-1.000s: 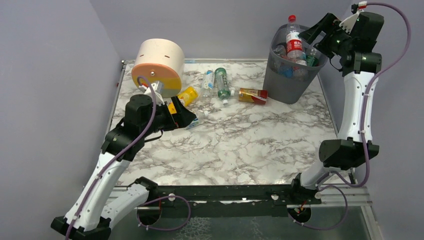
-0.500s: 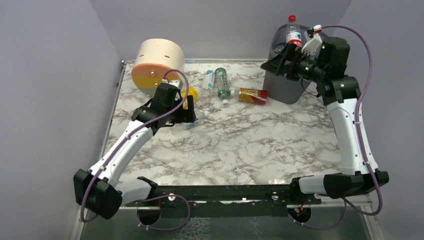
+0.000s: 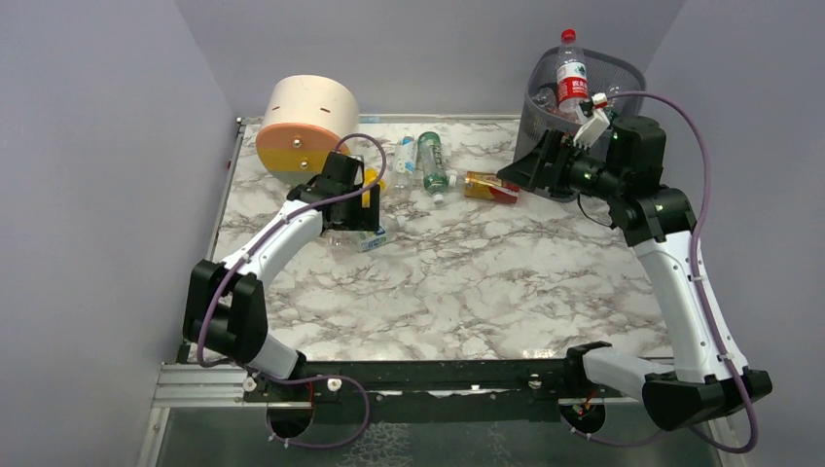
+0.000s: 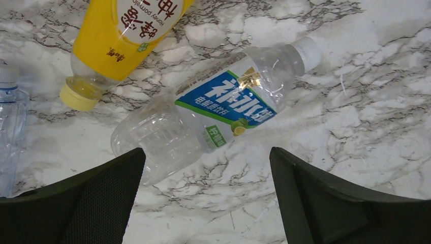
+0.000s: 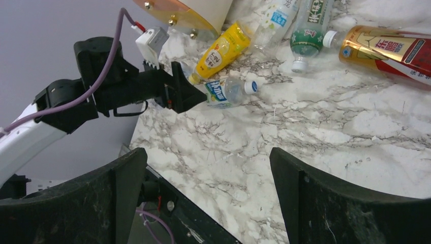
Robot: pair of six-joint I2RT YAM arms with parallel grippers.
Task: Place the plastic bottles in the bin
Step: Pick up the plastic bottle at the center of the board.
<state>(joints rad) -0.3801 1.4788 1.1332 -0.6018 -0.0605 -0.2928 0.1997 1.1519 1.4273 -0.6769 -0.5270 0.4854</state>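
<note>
A clear bottle with a blue label [image 4: 218, 109] lies on the marble table just beyond my open, empty left gripper [image 4: 206, 193]; it also shows from above [image 3: 368, 239]. A yellow bottle [image 3: 368, 182] lies beside it. A clear bottle [image 3: 404, 156], a green bottle [image 3: 432, 161] and an orange bottle with a red label [image 3: 491, 186] lie farther right. My right gripper [image 3: 511, 177] hovers open and empty by the orange bottle [image 5: 391, 48]. The dark mesh bin [image 3: 623, 70] at the back right holds several bottles, one with a red label [image 3: 571, 73] standing up.
A round beige and orange drawer unit [image 3: 306, 131] lies on its side at the back left, close behind my left gripper. Grey walls close in on the left, back and right. The table's metal front rail [image 3: 438, 375] runs between the arm bases.
My right gripper has come down from over the bin, leftwards to the table by the orange bottle. My left arm has reached forward over the clear blue-label bottle.
</note>
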